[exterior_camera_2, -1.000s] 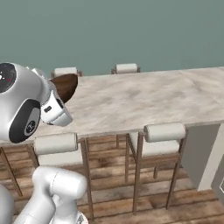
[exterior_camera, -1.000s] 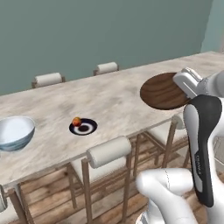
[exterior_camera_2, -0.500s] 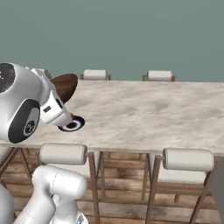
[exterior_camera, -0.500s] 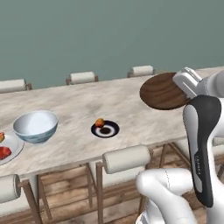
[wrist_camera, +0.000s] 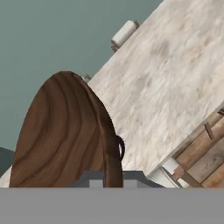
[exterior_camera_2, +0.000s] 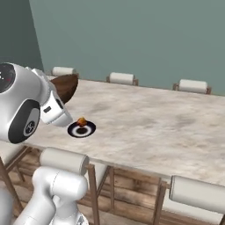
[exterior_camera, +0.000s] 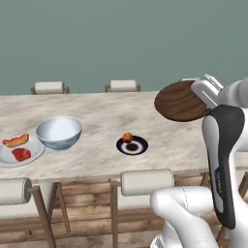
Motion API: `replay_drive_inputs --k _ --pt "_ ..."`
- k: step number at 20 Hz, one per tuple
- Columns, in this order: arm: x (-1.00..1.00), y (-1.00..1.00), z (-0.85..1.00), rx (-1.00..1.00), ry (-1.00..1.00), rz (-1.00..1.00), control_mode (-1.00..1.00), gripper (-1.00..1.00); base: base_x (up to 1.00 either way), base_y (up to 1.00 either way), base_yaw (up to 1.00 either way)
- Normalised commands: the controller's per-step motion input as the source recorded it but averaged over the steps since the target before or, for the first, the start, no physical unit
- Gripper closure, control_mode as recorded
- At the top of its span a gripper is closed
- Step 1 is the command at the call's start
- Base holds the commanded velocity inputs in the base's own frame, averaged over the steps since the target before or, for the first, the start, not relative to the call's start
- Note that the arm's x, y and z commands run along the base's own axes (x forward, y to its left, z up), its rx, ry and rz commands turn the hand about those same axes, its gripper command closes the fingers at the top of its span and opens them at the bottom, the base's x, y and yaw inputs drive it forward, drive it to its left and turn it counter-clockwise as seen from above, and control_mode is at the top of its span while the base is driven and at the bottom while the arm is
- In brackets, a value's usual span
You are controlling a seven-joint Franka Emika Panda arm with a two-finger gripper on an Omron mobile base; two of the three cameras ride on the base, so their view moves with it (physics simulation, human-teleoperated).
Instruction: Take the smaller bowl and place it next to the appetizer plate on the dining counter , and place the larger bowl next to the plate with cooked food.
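My gripper [exterior_camera: 206, 94] is shut on the rim of the smaller bowl [exterior_camera: 180, 100], a dark brown wooden one held tilted in the air over the right part of the dining counter [exterior_camera: 97, 114]. The hand view looks close along the smaller bowl [wrist_camera: 61, 135], its grain plain to see. Left of and below it, the appetizer plate [exterior_camera: 132, 145] with its orange morsel lies on the counter. The larger bowl [exterior_camera: 59, 133], white inside and blue outside, stands further left, touching or just beside the plate with cooked food [exterior_camera: 17, 151]. From the right base view, the smaller bowl [exterior_camera_2: 66, 85] hangs above the appetizer plate [exterior_camera_2: 81, 129].
Cushioned stools line the counter: one near stool [exterior_camera: 145, 182] sits below the appetizer plate, others [exterior_camera: 122, 85] stand on the far side. The counter [exterior_camera_2: 167, 127] stretches bare to the right. A teal wall rises behind.
The whole picture has shifted, so the base has driven left along the counter; the larger bowl has moved further into the left base view and the food plate has come into it. The wooden bowl stays in my shut gripper.
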Motion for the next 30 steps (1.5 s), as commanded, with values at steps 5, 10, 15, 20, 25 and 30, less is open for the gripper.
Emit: replay_drive_inputs --k 5,10,15,20,25,30 --pt "0.0 0.0 0.0 0.0 0.0 0.0 1.0 1.0 0.24 -0.28 0.37" --pt "0.0 -0.05 -0.12 0.0 0.0 0.0 -1.0 1.0 0.02 0.0 0.05" --pt "0.0 -0.34 -0.24 0.0 0.0 -0.07 -1.0 1.0 0.0 0.0 0.0" --pt "0.04 -0.35 -0.18 0.0 0.0 -0.05 -1.0 1.0 0.0 0.0 0.0" --pt "0.03 -0.21 -0.09 0.05 0.0 0.0 -1.0 1.0 0.0 0.0 0.0" --pt "0.01 -0.14 -0.19 0.17 0.0 0.0 -1.0 1.0 0.0 0.0 0.0"
